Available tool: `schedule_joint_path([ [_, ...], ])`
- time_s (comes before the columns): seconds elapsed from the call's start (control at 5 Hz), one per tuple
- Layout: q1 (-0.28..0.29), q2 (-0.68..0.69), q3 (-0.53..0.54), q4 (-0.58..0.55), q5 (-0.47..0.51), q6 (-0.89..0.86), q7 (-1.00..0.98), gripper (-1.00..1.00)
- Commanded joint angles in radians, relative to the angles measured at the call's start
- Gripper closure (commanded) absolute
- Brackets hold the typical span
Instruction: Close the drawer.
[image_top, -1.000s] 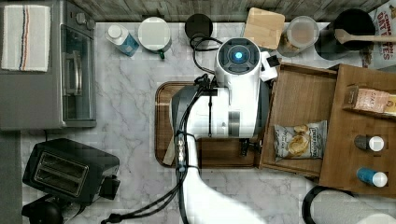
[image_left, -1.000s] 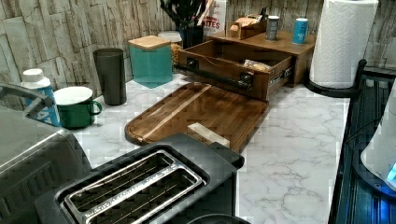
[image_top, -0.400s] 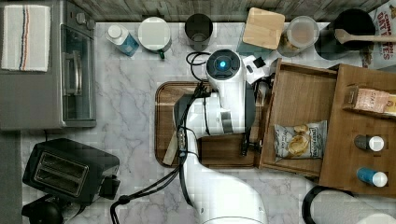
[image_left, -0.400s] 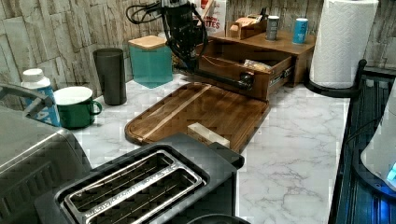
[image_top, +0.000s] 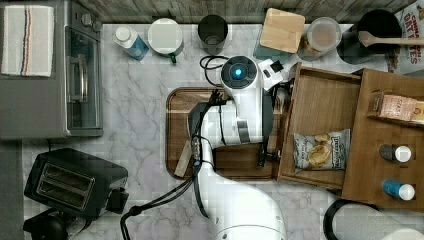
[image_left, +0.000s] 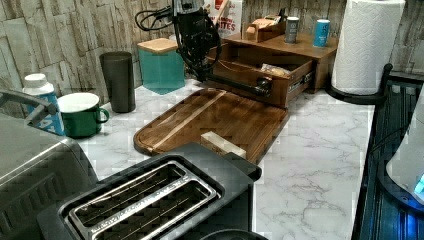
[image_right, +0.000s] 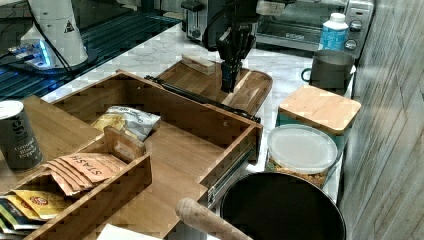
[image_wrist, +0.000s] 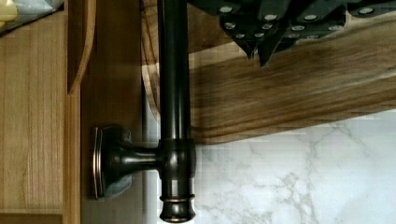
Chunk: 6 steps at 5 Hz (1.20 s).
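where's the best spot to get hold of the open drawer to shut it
Go for the dark bar handle across the drawer front, near its middle, coming from the tray side. It stands off the front on posts, so fingers could wrap it or simply push against it.

White-grey marble counter (image_top: 140, 115) under everything. Stone-tile wall (image_left: 45, 35) at 12 o'clock in top view, grey-brown blocks. Toaster oven (image_top: 50, 70) at 10 o'clock, striped towel (image_top: 27, 40) on top. Black toaster (image_top: 75, 182) at 8 o'clock. Paper towel roll (image_left: 367, 45) against wall, left view's 2 o'clock. Even, soft light.
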Motion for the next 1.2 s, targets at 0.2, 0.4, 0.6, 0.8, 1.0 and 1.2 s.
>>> schedule_joint_path([
  [0.2, -0.062, 0.019, -0.005, 0.017, 0.047, 0.016, -0.101, 1.0],
  [0.4, -0.07, 0.017, -0.009, -0.035, 0.066, 0.073, -0.082, 1.0],
  [0.6, -0.084, 0.025, -0.006, -0.025, 0.104, 0.047, -0.12, 1.0],
  [0.8, -0.092, 0.022, -0.013, -0.072, 0.128, 0.112, -0.147, 1.0],
  [1.0, -0.109, 0.012, -0.012, -0.075, 0.141, 0.096, -0.182, 1.0],
  [1.2, -0.159, -0.001, 0.014, -0.071, 0.124, 0.075, -0.231, 1.0],
])
